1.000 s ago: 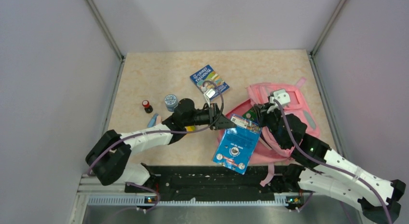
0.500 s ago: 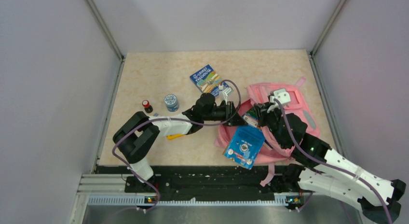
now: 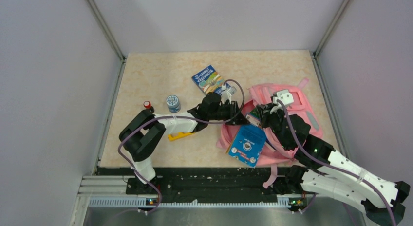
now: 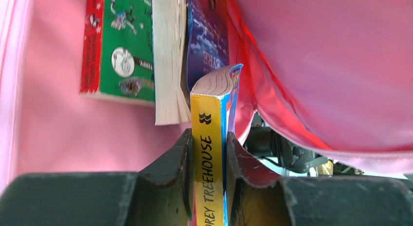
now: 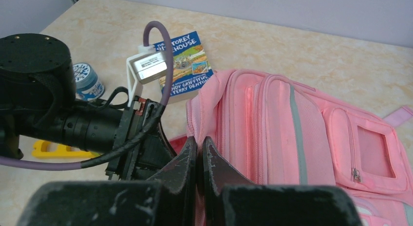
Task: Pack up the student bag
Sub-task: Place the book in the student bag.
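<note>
The left arm (image 3: 165,122) is stretched rightward, low over the desk (image 3: 160,75), to the mouth of the student bag (image 3: 298,102), which lies at the right. Its jaws are clamped on a yellow-spined book (image 4: 206,119). The right arm (image 3: 336,162) is bent over the bag, jaws closed on its raised rim.

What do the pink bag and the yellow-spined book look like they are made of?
Student bag: soft matte fabric, going by stitched seams, zips and folds. Yellow-spined book: paper pages, visible as a fanned edge, under a cover that looks like glossy card.
</note>
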